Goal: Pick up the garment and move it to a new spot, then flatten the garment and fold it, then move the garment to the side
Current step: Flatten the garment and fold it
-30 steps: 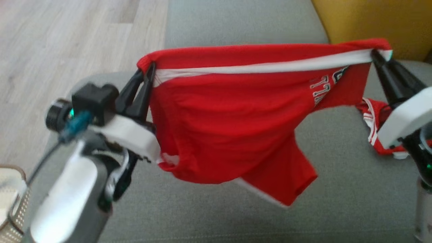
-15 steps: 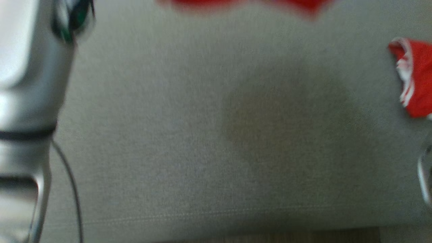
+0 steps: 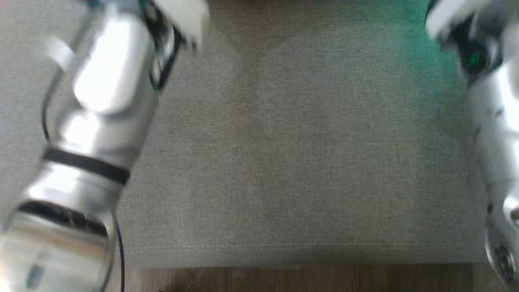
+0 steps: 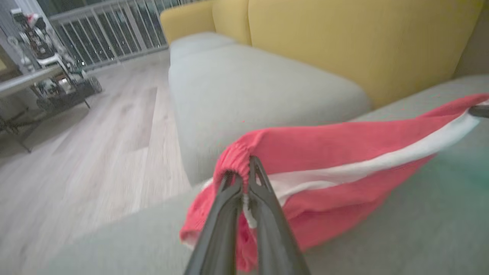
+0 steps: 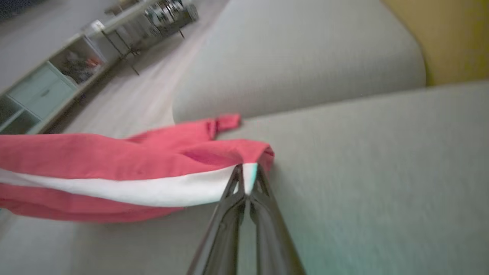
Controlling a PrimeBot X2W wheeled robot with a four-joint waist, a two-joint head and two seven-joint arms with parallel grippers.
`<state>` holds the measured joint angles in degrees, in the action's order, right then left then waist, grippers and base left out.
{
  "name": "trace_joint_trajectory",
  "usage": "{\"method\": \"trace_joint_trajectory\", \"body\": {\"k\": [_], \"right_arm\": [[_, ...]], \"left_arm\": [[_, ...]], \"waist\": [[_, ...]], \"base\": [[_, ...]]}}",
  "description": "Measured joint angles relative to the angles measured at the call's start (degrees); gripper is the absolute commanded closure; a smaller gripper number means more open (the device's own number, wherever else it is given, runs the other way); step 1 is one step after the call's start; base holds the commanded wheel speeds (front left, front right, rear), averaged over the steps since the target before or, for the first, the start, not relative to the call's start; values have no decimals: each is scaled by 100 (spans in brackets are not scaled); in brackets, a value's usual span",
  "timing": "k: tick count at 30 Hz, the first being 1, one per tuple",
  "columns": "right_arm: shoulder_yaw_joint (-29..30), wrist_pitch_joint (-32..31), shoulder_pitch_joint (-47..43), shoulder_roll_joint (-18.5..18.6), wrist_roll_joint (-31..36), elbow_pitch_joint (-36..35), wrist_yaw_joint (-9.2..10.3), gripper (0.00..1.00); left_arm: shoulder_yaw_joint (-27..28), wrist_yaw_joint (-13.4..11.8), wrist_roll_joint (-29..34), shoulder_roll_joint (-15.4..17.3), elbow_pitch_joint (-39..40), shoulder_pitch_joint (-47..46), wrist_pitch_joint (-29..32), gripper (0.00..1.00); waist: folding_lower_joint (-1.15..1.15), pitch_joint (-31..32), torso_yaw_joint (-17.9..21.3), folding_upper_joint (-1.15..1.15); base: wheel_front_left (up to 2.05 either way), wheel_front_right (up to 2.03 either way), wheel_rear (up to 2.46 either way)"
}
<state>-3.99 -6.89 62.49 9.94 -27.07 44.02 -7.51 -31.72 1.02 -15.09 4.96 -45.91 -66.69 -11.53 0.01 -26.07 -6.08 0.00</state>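
While clamped at both ends, red shorts (image 4: 336,149) hang taut over grey seat cushion (image 4: 401,229) | left gripper (image 4: 244,179) closed on gathered end, frame centre | right gripper (image 5: 246,175) closed on white-band end | long axis runs gripper to gripper.

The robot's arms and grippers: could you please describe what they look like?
The left arm is glossy silver-grey and rounded, with black bands around it and a thin black cable alongside. The right arm is the same silver, with a green light near its wrist. The left gripper and right gripper each have two long, dark, tapering fingers with open slots near the tips.
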Motion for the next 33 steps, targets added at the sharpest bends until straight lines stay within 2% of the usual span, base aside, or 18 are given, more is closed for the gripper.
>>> {"method": "trace_joint_trajectory", "body": {"k": [3, 8, 20, 25, 33], "right_arm": [[-144, -76, -461, 143, -288, 369, 0, 100], [-666, -218, -686, 408, -478, 482, 0, 100], [-2317, -702, -1402, 1301, -654, 436, -1, 100], [-2919, -996, -1416, 1710, -769, 208, -2, 100], [-3825, -1825, -2023, 2430, -1697, -523, -2, 100]], "left_arm": [[-162, 58, 7, -76, -452, 453, -70, 100], [-469, 53, 56, -164, -909, 1042, -142, 100], [-1049, 179, 247, -249, -1282, 2040, -268, 100], [-1150, 235, 211, -301, -1329, 2319, -269, 100], [-1205, 355, -182, -342, -1143, 3141, -276, 100]], "waist": [[0, 61, -46, 0], [0, 265, -130, 0], [-1, 1026, -327, 0], [-1, 1286, -378, 0], [-1, 1857, -438, 1]], "base": [[0, 0, 0], [0, 0, 0], [0, 0, 0], [0, 0, 0], [0, 0, 0]]}}
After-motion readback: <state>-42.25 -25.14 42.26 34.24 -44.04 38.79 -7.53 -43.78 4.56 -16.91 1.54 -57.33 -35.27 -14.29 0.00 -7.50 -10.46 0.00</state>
